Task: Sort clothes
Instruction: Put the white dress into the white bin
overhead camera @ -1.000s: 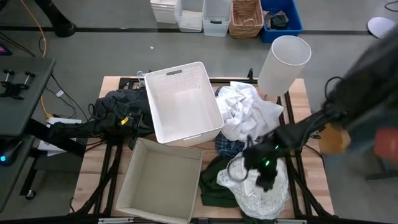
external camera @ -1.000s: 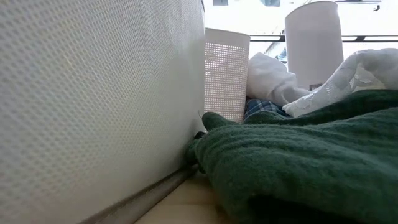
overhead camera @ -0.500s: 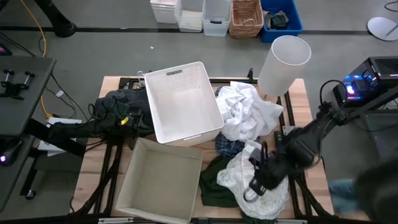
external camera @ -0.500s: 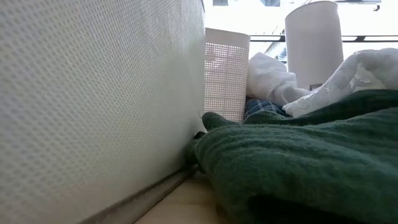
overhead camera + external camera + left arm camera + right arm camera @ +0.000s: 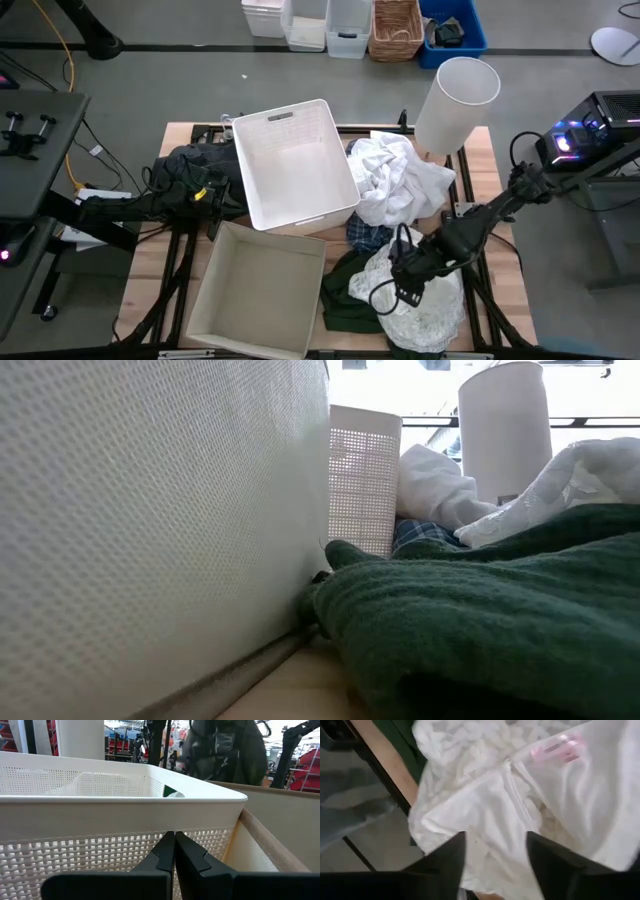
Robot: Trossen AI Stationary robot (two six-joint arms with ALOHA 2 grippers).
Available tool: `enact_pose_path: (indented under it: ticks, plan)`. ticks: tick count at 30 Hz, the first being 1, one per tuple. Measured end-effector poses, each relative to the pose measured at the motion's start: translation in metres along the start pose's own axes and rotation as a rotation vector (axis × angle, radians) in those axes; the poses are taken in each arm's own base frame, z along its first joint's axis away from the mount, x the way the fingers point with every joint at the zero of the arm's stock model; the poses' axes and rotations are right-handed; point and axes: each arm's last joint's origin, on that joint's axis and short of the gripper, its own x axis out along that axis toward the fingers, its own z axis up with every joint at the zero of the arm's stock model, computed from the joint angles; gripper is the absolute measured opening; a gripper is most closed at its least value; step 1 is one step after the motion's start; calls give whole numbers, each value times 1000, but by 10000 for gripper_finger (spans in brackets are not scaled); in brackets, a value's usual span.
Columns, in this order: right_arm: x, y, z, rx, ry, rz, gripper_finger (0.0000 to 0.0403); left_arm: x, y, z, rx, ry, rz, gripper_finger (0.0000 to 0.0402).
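Your right tool (image 5: 405,290), fingers spread, hangs just above the white lacy garment (image 5: 425,300) at the desk's (image 5: 492,160) near right corner, which lies partly over the dark green garment (image 5: 345,295). Expect it to be light, limp and thin; it will likely drape and could snag the green one. Pinch a raised fold near its middle, not a flat edge. Your left tool (image 5: 173,851), fingers pressed together, waits beside the white basket (image 5: 295,165).
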Motion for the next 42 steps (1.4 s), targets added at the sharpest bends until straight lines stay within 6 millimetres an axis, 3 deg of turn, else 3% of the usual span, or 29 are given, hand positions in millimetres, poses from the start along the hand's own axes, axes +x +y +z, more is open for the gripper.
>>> enact_pose_path:
  ticks: [5,14,17,20,21,22,26,30,36,39,42]
  plan:
    - [31,-6,10,-49,-10,45,293,0,0,0,0,0,0,1]
    - [97,-29,7,-47,-30,1,305,0,0,0,0,0,-1,1]
    - [108,-31,8,-2,-15,-45,259,0,0,0,0,0,0,1]
    - [98,-21,12,-16,-24,-29,125,0,0,0,0,0,0,1]
    - [89,-14,14,-36,-40,3,67,0,0,0,0,0,0,1]
    - [75,-6,16,-70,-61,42,35,0,0,0,0,0,0,1]
    - [-3,17,24,-115,-188,157,9,0,0,0,0,0,0,1]
    - [-102,30,40,-222,-502,324,5,0,0,0,0,0,0,1]
    - [-229,8,65,-329,-1105,422,3,0,0,0,0,0,0,1]
    - [-278,-13,83,-341,-1432,456,2,0,0,0,0,0,-1,1]
    - [-313,-35,104,-346,-1734,531,2,0,0,0,0,0,-1,1]
